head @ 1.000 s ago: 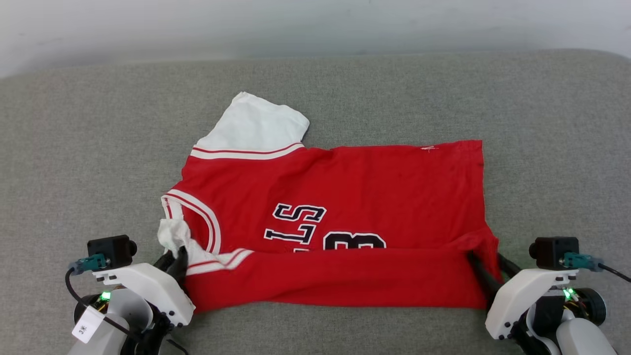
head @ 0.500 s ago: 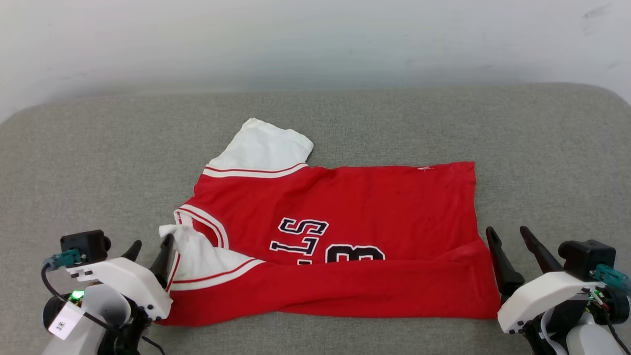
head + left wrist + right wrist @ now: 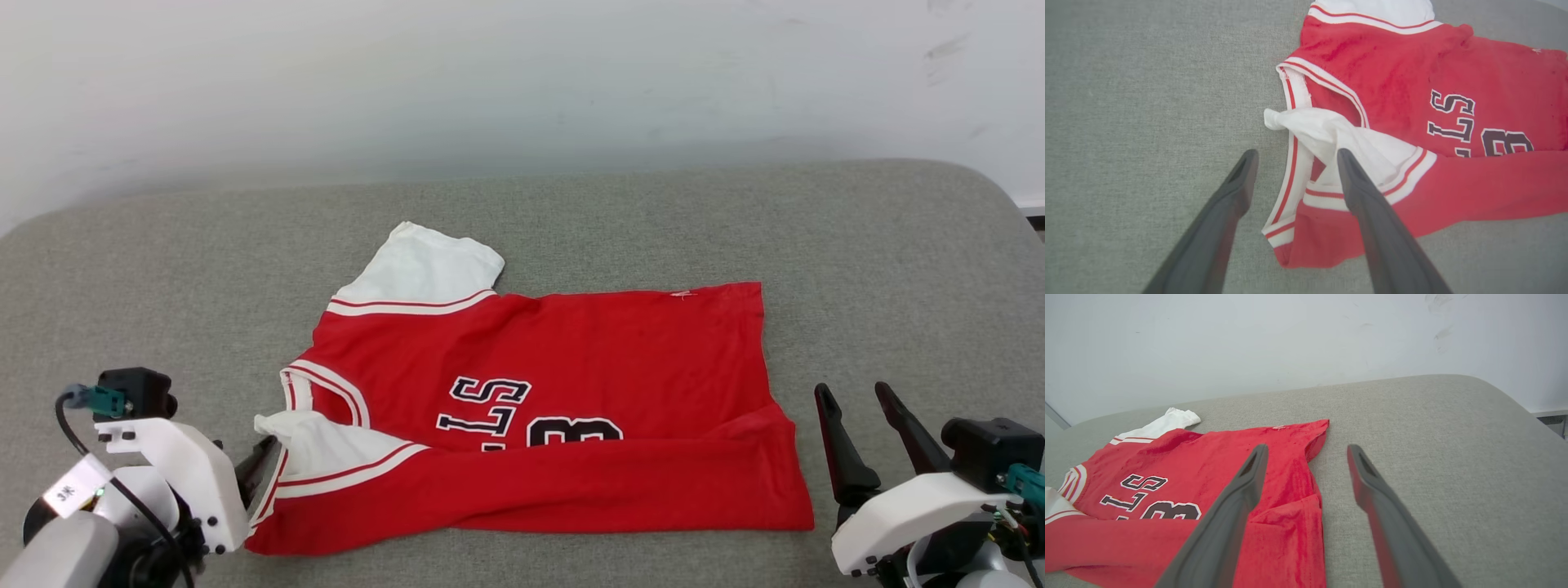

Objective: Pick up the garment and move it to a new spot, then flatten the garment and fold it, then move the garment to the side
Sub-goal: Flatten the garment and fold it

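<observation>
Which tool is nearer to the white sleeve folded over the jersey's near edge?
Left. The left tool stands open right at that white sleeve; the right tool stands open beyond the hem of the jersey, at its opposite end.

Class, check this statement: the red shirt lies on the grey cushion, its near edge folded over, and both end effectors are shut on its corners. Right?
Wrong on the grip: both are open, holding nothing. The left end effector stands spread in the left wrist view, the right end effector in the right wrist view. The red shirt does lie folded on the grey cushion.
</observation>
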Motion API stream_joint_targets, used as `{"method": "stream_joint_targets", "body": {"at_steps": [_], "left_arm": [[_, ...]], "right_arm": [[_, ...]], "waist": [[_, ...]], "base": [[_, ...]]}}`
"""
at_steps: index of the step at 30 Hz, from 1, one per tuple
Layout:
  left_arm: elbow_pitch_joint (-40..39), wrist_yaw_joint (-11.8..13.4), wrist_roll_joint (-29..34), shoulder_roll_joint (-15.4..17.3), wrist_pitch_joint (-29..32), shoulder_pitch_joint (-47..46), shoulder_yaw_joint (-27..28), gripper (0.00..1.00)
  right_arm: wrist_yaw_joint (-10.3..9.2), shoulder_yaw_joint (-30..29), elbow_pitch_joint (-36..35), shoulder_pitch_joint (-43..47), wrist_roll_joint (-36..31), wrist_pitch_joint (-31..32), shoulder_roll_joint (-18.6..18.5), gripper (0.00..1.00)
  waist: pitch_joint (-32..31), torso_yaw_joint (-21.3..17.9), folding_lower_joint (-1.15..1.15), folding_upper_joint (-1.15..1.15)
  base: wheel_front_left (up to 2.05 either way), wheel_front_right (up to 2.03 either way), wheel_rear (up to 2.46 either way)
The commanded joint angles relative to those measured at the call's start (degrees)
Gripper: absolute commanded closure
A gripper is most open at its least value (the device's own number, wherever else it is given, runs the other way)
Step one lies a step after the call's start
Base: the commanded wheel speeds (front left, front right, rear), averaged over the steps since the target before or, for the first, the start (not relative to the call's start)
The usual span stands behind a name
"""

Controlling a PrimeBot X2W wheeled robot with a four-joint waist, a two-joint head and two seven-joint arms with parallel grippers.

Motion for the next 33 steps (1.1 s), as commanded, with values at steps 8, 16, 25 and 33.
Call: {"method": "stream_joint_targets", "body": {"at_steps": [8, 16, 25, 33], "left_arm": [[-7.4, 4.97, -5.16, 4.49, 13.89, 3.7, -0.22, 0.0], [-3.85, 7.69, -6.63, 2.72, 16.54, 4.66, -1.16, 0.0], [0.64, 6.15, -7.59, -0.68, 19.0, 4.65, -4.46, 0.62], [-0.82, 4.21, -7.35, -0.7, 15.88, 3.59, -3.23, 1.0]], "right_arm": [[-0.05, -0.53, -3.65, 1.75, 0.33, 2.39, 1.27, 0.0], [-0.05, 0.16, -2.92, 0.22, 1.85, 2.91, 1.51, 0.0], [-0.05, -0.01, -1.43, -0.82, 3.55, 2.73, 1.55, 0.0], [-0.05, -1.72, -1.64, -0.45, 3.49, 5.53, 0.84, 0.0]], "waist": [[1.19, -1.87, 0.01, 0.0], [3.93, -3.52, 0.01, 0.0], [5.53, -4.06, 0.01, 0.0], [4.85, -3.09, 0.01, 0.0]], "base": [[0.0, 0.0, 0.0], [0.0, 0.0, 0.0], [0.0, 0.0, 0.0], [0.0, 0.0, 0.0]]}}
